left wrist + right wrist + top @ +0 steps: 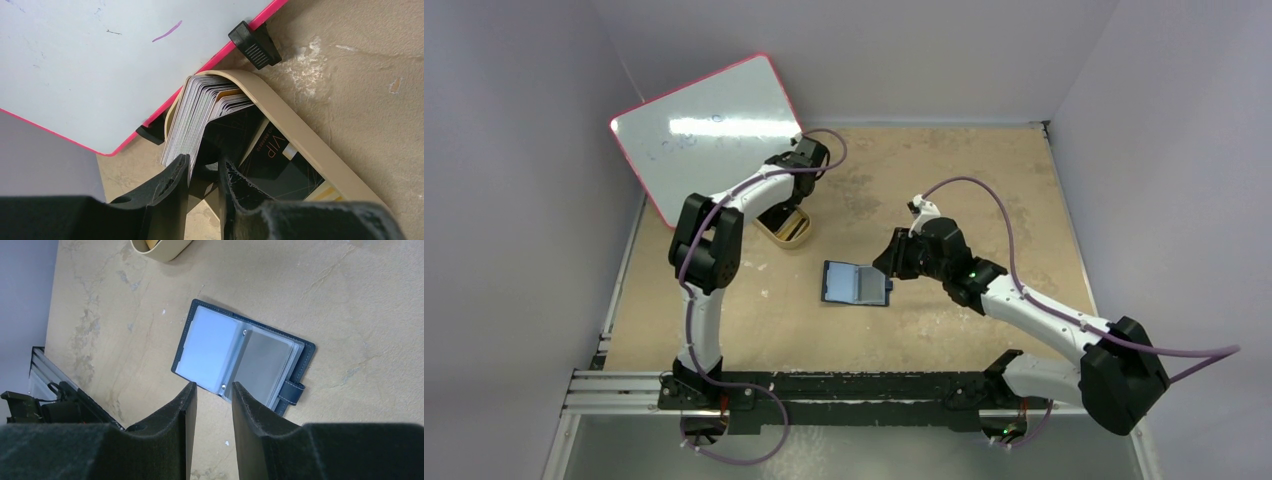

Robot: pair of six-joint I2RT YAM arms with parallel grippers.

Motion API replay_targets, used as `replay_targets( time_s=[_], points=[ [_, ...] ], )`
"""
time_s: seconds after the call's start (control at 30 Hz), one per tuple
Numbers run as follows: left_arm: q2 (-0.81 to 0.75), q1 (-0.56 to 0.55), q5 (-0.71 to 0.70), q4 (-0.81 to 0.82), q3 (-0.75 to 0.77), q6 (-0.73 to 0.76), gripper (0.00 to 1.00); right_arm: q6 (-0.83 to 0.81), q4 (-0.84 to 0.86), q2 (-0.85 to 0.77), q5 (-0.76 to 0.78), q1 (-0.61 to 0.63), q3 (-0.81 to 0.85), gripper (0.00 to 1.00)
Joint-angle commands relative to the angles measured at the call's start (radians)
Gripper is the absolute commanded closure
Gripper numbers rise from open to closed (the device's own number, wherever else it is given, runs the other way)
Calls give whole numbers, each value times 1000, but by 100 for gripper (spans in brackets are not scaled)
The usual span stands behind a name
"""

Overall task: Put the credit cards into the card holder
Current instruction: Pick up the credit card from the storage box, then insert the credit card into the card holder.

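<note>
The card holder (856,283) lies open on the table, navy with clear inner pockets; in the right wrist view (240,357) its snap tab points lower right. My right gripper (889,268) (214,386) is open by a narrow gap, empty, just above the holder's right edge. The credit cards (197,115) stand as a stack in a gold oval tin (789,232) (280,115), with a black VIP card (280,165) lying flat inside. My left gripper (786,208) (204,160) reaches into the tin, jaws slightly apart around a dark card, the left finger against the stack.
A pink-framed whiteboard (709,125) (100,65) leans against the back left wall right behind the tin, on black feet (254,44). The tin's rim also shows at the top of the right wrist view (162,247). A black rail (824,390) runs along the near edge.
</note>
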Motion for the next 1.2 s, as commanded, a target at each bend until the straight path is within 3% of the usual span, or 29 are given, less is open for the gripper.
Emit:
replay_targets(
  time_s=[0.0, 0.37, 0.57, 0.77, 0.93, 1.17],
  points=[
    [-63, 8, -73, -4, 56, 1, 77, -5, 45, 0, 9, 4, 4, 66],
    [-123, -56, 27, -192, 76, -144, 100, 1, 61, 18, -9, 4, -6, 66],
    [-218, -58, 133, -219, 47, -226, 100, 8, 71, 19, -47, 4, -17, 66],
    [-365, -58, 394, -136, -52, -293, 100, 37, 83, 53, -77, 3, -24, 66],
    [-465, -55, 640, -47, -160, -359, 100, 22, 27, 80, 1, 3, 7, 66],
    [-575, -54, 1113, 299, -451, -577, 100, 13, -30, 151, 50, 2, 43, 66]
  ],
)
